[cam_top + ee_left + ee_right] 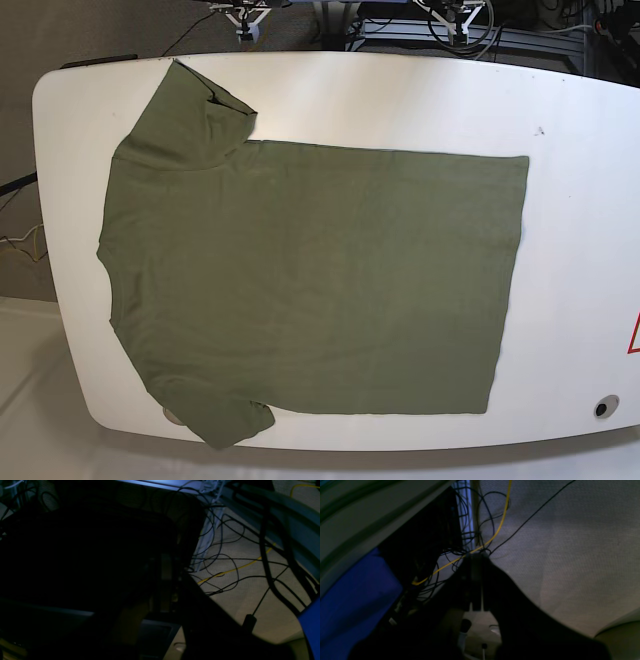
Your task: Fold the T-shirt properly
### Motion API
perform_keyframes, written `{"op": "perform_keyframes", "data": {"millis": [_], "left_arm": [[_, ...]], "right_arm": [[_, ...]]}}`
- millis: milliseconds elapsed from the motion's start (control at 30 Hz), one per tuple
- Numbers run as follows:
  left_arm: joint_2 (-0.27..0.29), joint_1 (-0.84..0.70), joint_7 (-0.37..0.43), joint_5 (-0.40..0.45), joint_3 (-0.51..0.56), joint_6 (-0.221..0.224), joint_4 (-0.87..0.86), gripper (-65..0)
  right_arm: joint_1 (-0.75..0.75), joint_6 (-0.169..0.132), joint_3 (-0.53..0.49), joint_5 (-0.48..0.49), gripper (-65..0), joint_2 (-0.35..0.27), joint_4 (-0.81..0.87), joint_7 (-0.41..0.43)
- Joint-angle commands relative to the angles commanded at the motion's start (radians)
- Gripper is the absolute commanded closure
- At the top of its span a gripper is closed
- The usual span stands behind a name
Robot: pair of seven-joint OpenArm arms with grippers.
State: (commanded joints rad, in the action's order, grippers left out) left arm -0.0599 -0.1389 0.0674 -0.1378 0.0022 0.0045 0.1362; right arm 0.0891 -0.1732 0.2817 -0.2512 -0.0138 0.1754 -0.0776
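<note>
The olive-green T-shirt (310, 280) lies spread flat on the white table (580, 200) in the base view. Its neck end is to the left and its hem to the right. One sleeve (190, 110) points to the far left corner, and the other sleeve (225, 420) reaches the near table edge. Both arms' gripper ends show at the top edge of the base view. My right gripper (477, 562) is a dark shape with its fingers together, holding nothing, over carpet. My left gripper (166, 580) is lost in shadow.
Both wrist views look below table level at grey carpet (570, 555) with tangled black cables (225, 555) and a yellow cable (495, 530). Metal frame mounts (450, 15) stand behind the table's far edge. A small round hole (601, 407) is at the near right.
</note>
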Motion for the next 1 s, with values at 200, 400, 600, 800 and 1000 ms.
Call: {"op": "perform_keyframes", "data": {"millis": [200, 400, 600, 800, 1000], "left_arm": [[0.002, 0.002, 0.007, 0.001, 0.002, -0.001, 0.001, -0.3], [0.002, -0.002, 0.013, 0.002, 0.003, -0.002, 0.006, -0.1], [0.002, -0.006, 0.015, -0.004, 0.004, -0.003, 0.015, 0.0], [0.002, -0.001, 0.01, -0.002, 0.003, -0.001, 0.015, -0.2], [0.002, -0.003, 0.01, -0.003, 0.003, 0.001, 0.017, 0.0]], "right_arm": [[0.002, 0.002, -0.001, -0.004, 0.0, -0.001, 0.007, -0.003], [0.002, 0.002, -0.002, -0.003, 0.0, -0.004, 0.011, -0.002], [0.003, -0.002, 0.001, -0.001, 0.0, -0.005, 0.014, -0.006], [0.001, -0.005, 0.0, 0.004, 0.0, -0.004, 0.013, -0.013], [-0.001, -0.004, 0.0, 0.004, 0.0, -0.005, 0.014, -0.015]]}}
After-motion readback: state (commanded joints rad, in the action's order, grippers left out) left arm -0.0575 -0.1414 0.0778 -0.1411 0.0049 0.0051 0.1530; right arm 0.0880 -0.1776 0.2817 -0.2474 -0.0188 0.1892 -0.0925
